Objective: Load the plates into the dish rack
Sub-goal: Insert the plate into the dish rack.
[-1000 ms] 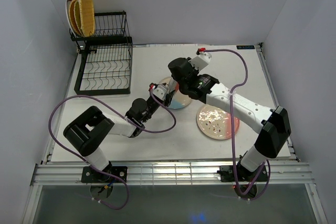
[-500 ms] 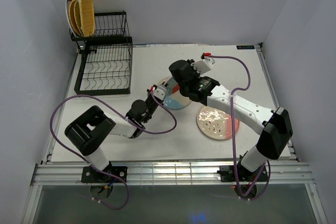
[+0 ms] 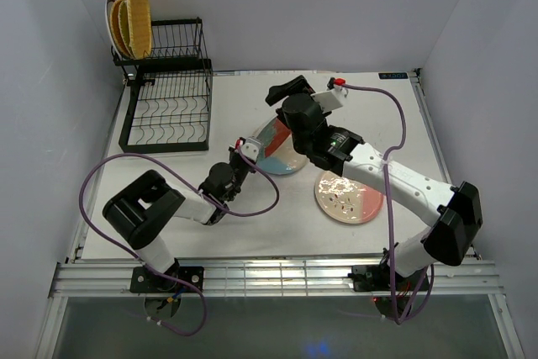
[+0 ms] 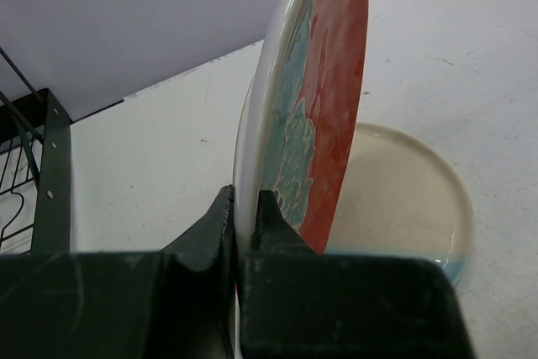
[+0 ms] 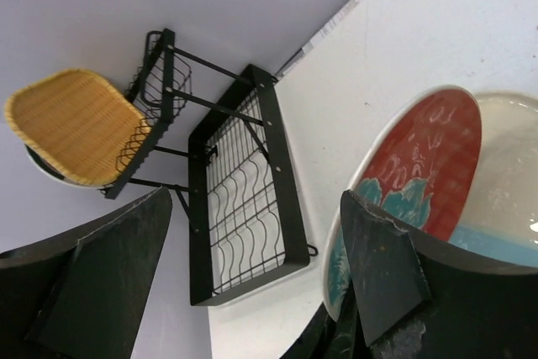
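Red-teal plate point(image 4: 324, 107) stood nearly on edge over the table point(image 3: 395, 107), rim clamped in the left gripper point(image 4: 246, 208). The dish rack point(image 3: 166, 111) lay to its far left, nearer that arm. The right gripper point(image 5: 252, 245) hung spread, empty.

White table point(image 3: 277, 240), pale walls point(image 3: 336, 6)

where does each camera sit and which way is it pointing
Top external: above and behind the bases, facing down on the table, dish rack and both arms.
Left wrist: on the left gripper, facing along fingers shut on the tilted red-teal plate's rim.
Right wrist: on the open right gripper, facing nearly level between its fingers at rack and woven plate.
Shared: all three show the red-teal plate.
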### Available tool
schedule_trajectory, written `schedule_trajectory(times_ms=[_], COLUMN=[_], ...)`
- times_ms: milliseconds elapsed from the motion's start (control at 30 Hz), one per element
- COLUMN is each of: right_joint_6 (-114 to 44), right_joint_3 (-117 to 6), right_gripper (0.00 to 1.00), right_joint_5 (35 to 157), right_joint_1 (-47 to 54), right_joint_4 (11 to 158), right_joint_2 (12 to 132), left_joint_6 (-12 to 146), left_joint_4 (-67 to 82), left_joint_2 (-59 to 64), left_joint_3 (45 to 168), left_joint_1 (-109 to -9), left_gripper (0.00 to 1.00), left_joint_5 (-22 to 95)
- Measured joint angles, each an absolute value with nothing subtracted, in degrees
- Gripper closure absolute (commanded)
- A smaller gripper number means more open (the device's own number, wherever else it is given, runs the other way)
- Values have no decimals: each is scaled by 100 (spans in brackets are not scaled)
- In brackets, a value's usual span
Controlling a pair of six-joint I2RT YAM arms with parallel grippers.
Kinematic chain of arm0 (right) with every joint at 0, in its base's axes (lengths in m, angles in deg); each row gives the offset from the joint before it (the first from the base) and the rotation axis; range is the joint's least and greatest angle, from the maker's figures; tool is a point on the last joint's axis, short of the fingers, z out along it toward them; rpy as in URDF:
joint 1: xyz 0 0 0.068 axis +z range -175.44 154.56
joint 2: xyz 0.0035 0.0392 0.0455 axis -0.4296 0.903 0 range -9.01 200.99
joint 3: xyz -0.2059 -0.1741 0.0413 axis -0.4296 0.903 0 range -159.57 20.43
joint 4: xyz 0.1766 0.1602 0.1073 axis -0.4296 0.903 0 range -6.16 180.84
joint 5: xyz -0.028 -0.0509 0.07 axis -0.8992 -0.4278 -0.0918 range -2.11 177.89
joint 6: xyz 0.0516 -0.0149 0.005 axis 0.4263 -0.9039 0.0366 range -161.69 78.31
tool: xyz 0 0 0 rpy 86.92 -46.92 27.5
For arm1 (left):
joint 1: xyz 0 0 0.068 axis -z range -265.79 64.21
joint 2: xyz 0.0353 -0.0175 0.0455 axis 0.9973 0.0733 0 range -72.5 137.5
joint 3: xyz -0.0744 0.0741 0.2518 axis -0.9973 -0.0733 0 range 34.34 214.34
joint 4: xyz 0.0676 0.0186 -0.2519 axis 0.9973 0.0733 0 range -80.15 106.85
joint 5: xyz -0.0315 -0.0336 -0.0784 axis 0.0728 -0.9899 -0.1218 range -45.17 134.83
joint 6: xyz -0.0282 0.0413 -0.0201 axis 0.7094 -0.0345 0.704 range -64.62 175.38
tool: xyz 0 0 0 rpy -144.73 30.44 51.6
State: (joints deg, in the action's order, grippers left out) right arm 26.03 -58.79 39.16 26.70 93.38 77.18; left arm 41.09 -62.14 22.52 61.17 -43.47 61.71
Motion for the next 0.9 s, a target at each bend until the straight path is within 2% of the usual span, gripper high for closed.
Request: schedule_trajectory(times_ms=[267, 333, 500, 700, 900], right_joint_6=[1869, 1559, 483, -1141, -1753], right_joint_3=[-5114, -4773, -3580, -1545, -701], right_gripper=[12, 7, 3, 3, 2], right_joint_5=[3673, 3555, 3276, 3376, 3516], right_joint_1=[2672, 2672, 2672, 2670, 2670], right_joint_4=[8720, 8532, 7782, 6267, 5677], right_joint_2=[6899, 6602, 5708, 4624, 3942], left_joint_6=[4087, 4122, 4190, 4286, 4219], left_joint_4=[-5868, -5541, -4585, -3471, -2651], left_joint_2=[1994, 1780, 1096, 447, 309], left_joint_3=[6117, 6122, 6275, 6978, 7962], left_joint_1=[-4347, -4347, -4399, -4605, -4738], left_gripper=[100, 100, 100, 100, 100], left_joint_5=[6394, 6455, 6608, 6628, 6757])
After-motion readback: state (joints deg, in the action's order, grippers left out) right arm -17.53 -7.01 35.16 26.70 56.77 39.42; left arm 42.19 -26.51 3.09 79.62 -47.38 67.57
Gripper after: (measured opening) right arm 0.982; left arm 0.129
